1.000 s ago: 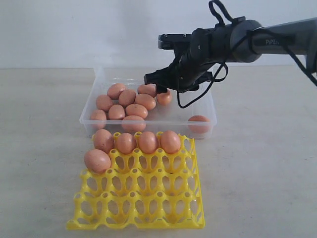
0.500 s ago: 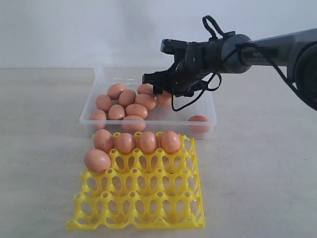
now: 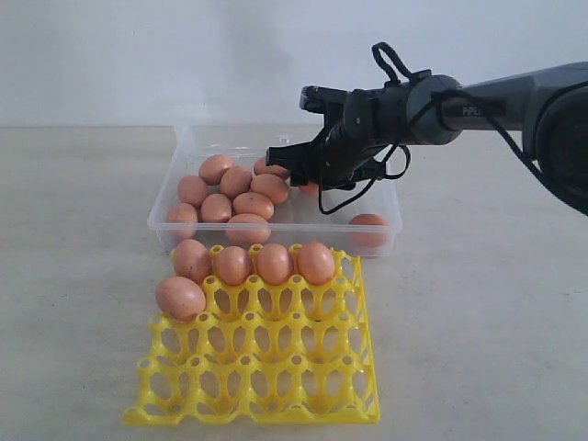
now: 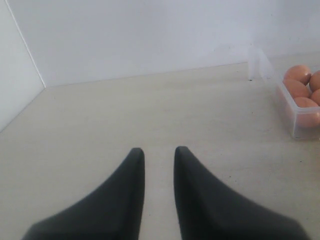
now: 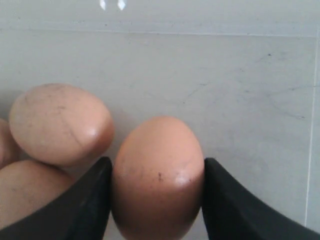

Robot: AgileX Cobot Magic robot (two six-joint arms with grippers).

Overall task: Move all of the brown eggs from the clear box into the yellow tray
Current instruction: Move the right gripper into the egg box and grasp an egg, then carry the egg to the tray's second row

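Inside the clear box [image 3: 390, 219], a brown egg [image 5: 157, 180] is pinched between the fingers of the right gripper [image 5: 157, 162], just beside the clustered eggs [image 3: 235, 190]. Five tray eggs [image 3: 274, 264] are seated in the yellow tray [image 3: 276, 369], set just in front of the box. The left gripper [image 4: 156, 150] is held slightly spread and empty over the worktop [image 4: 150, 110], apart from the box.

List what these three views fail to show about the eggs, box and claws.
- Exterior view: the right claw hides most of the egg between its fingers.
- Left wrist view: the frame edge cuts off the clear box; the yellow tray is outside it.
- Exterior view: the left claw lies out of frame.
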